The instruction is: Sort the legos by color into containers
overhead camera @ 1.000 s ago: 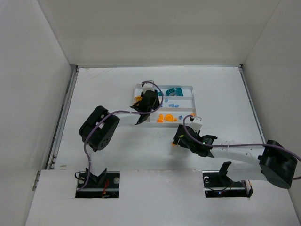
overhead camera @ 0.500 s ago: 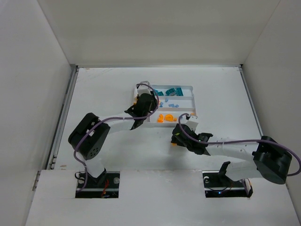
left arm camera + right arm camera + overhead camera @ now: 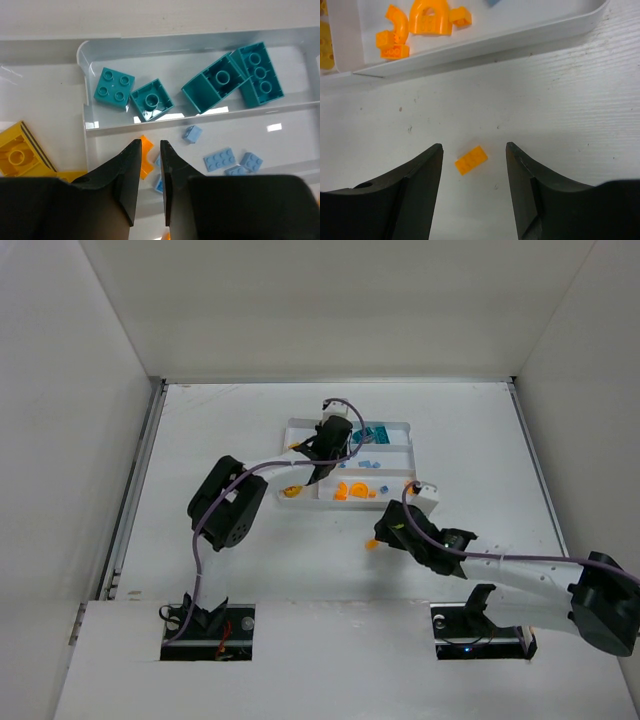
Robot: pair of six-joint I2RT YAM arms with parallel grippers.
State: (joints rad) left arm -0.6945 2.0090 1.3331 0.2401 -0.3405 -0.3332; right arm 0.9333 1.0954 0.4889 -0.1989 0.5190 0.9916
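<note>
The white tray holds sorted legos. Teal bricks fill its far section and light blue plates the middle one. An orange piece also lies among the blue plates. My left gripper hovers over that section's left end, with only a narrow gap and nothing between the jaws. On the table in front of the tray lies a small orange brick. My right gripper stands open just above it, a finger on each side, apart from it.
Orange arches sit in the tray's near section behind its front wall. Yellow bricks lie in the tall narrow section at the left end. White walls enclose the table on three sides.
My left gripper has swung right from the tray's left end to over the blue section, and its jaws have narrowed. The right gripper has narrowed and shifted slightly over the orange brick.
</note>
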